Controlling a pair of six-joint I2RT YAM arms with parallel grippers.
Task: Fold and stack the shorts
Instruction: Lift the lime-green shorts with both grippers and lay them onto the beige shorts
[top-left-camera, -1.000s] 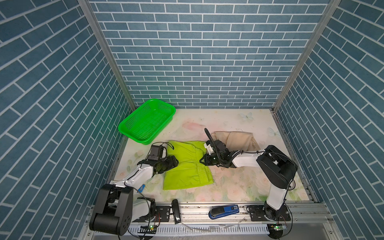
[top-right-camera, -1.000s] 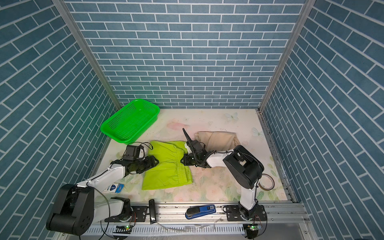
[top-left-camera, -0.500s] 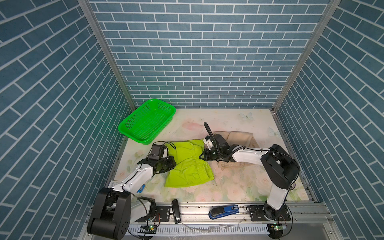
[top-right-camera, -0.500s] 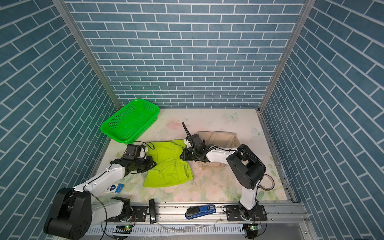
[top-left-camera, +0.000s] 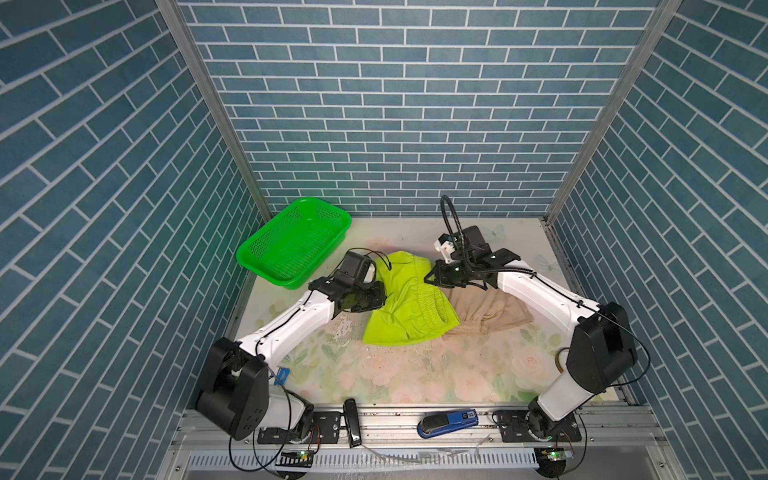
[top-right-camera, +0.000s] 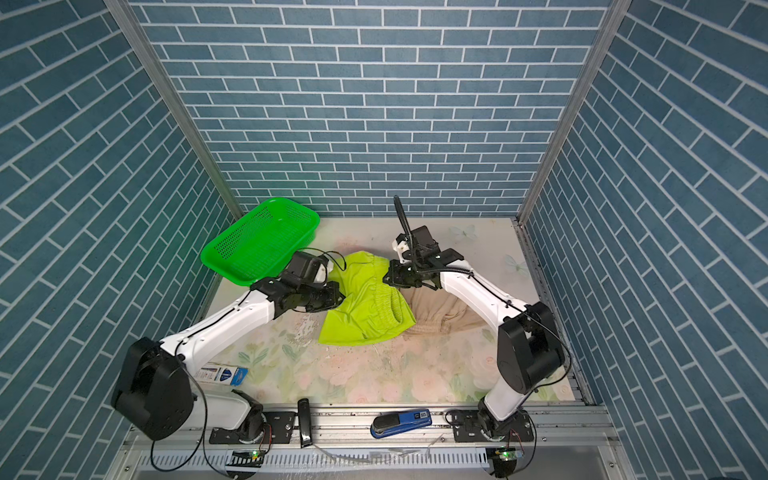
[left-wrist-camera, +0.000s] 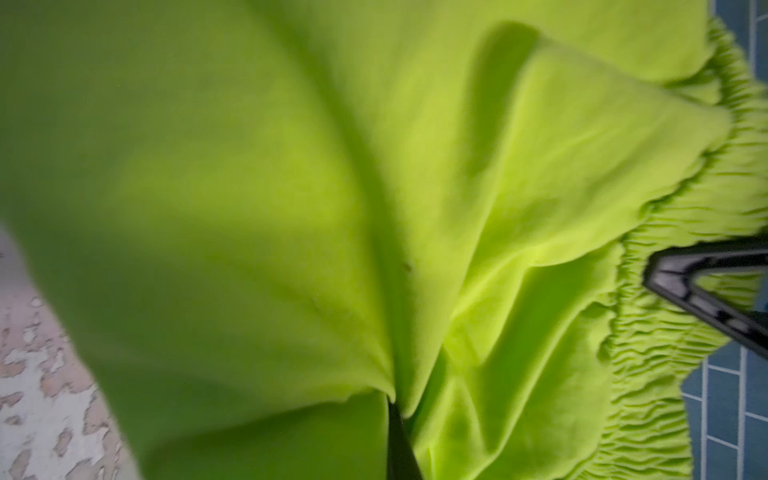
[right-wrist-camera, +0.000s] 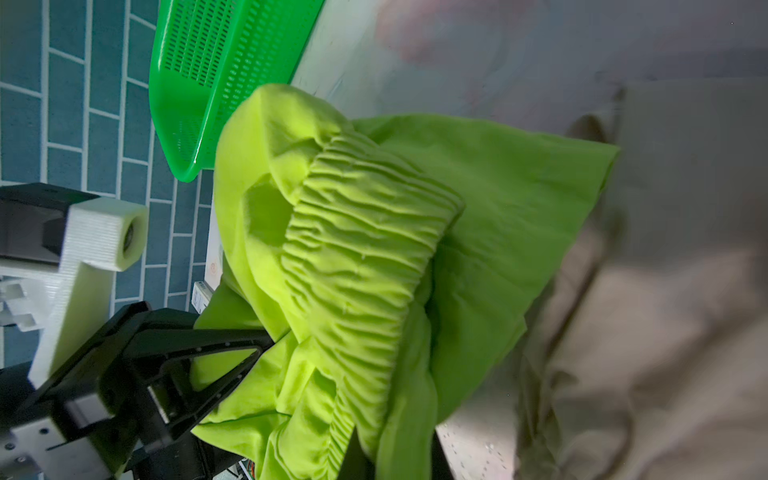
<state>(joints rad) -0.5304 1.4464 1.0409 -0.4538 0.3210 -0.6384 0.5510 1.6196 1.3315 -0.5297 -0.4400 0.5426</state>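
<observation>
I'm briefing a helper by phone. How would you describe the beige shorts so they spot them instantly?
Start at the flowered table between the brick walls. Right of its middle lie the beige shorts, partly hidden by the lime green shorts. They are the only dull tan cloth; their neighbour is bright lime.

Top views are evenly lit and sharp; both wrist views are dim, with close cloth blurred.

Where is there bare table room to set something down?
The table front, between lime shorts and front rail; also the back strip right of the green basket. Crowded: the middle, left gripper and right gripper holding the lime shorts against beige shorts.
</observation>
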